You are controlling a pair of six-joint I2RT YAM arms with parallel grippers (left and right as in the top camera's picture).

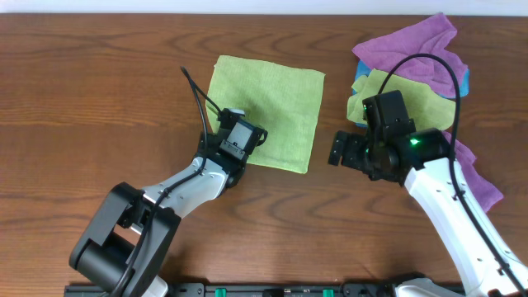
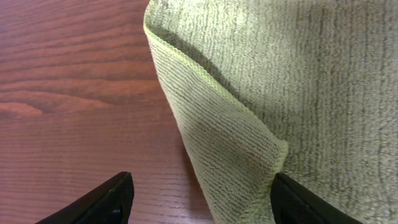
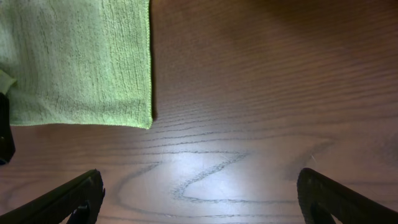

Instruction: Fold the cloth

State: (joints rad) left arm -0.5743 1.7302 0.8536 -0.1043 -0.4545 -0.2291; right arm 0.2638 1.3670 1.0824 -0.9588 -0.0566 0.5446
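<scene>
- Left gripper (image 1: 237,136): released, jaws spread wide and holding nothing. It sits low over the cloth's near-left corner. In the left wrist view that corner lies folded over onto the cloth as a flap between the two fingers (image 2: 109,198).
- Right gripper (image 1: 340,149): also released, jaws wide apart. It hovers over bare wood just beside the cloth's near-right corner and is not touching it.
- The cloth (image 1: 268,103): lime green, lying spread on the table (image 1: 82,82), slightly skewed, with its near-left corner folded over onto it. Only the near-left corner is disturbed. No tag can be made out.
- Further right of the cloth, and apart from it: a loose heap with a purple cloth (image 1: 408,41) over a duller yellow-green cloth (image 1: 412,97). The right arm lies across part of this heap.
- Judgement, stage: a corner is already folded over, and corner pickup is the step in hand.
- Judgement, risks:
  - The left jaws may close on the flap's hem only. The thin edge would then slip out on lifting.
  - With only one corner held, the cloth may slide across the smooth wood or fold askew.
  - The right gripper sits off the cloth's edge, so if it closes there it takes nothing.
  - The right arm could drag the heap towards the cloth.
</scene>
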